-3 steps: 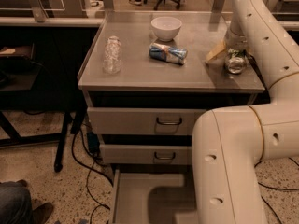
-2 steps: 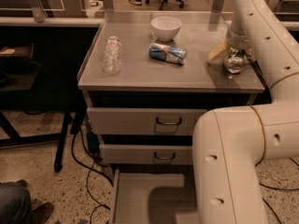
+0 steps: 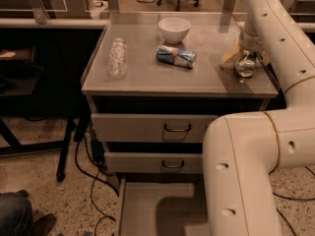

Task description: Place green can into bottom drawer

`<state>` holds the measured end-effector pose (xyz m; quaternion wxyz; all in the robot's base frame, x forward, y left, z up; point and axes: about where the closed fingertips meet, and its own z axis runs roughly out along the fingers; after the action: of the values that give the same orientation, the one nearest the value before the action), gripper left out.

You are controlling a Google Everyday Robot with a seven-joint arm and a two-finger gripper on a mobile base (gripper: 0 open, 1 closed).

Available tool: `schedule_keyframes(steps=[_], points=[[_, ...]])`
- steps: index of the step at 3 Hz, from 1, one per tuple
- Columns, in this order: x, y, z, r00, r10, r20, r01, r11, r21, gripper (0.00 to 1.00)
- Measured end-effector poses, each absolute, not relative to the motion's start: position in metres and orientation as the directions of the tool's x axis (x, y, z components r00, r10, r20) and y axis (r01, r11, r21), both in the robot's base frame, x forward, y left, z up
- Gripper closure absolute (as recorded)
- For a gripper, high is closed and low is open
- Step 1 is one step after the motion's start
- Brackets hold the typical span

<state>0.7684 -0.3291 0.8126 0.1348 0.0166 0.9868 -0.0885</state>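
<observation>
Nearest you, far below the hand, the bottom drawer (image 3: 142, 208) stood open, and the floor you could see held nothing. The arm's thick elbow link (image 3: 241, 176) hung over its right part, so a careless descent could have struck the drawer's rim or found the way down blocked. Above it, still well below the hand, the two upper drawers (image 3: 147, 128) were shut, their contents unseen.

Farther off, the hand (image 3: 247, 58) sat low at the right edge of the surface (image 3: 147, 80), directly over the green can (image 3: 245, 70), which rested there beside a yellowish scrap (image 3: 230, 56). You could not tell whether the hand had closed on the can. A lift on a poor hold could have sent it rolling off that edge.

Left of the hand lay a blue-and-silver can (image 3: 176, 56) and a clear bottle (image 3: 117, 58). Beyond them, the white bowl (image 3: 174, 29) showed nothing inside.
</observation>
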Motion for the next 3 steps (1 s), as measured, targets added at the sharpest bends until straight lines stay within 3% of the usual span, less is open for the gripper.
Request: schedule_keyframes(steps=[1, 3], points=[[0.7684, -0.3291, 0.8126, -0.963, 0.009, -0.269, 0.057, 0.984, -0.170, 1.00], [0.7652, -0.3314, 0.8196, -0.963, 0.009, -0.270, 0.057, 0.984, -0.170, 1.00]])
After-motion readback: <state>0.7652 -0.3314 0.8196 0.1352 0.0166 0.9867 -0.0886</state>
